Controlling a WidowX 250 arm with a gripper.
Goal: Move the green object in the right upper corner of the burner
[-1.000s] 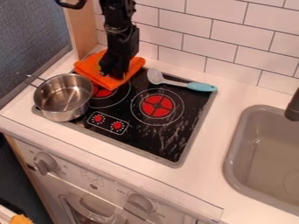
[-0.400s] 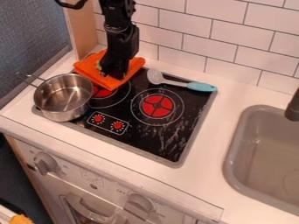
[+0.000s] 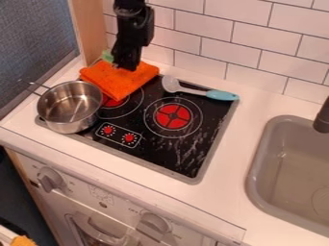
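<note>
White tiles [image 3: 263,45] back the stove [image 3: 157,156]. My gripper [image 3: 126,64] has the green object [image 3: 107,56] clamped, seemingly lifted; placing it upper right remains.

Blk arm [image 3: 133,23] is at top edge of cam view, L of ctr; gripper [image 3: 126,63] hangs below, pointing down.

1 camera, slanting down from above.

Right of the pot [image 3: 59,124], a low path crosses the flat cooktop [image 3: 164,156]; the orange cloth [image 3: 120,82] blocks behind the pot, the utensil [image 3: 220,95] farther right
</note>
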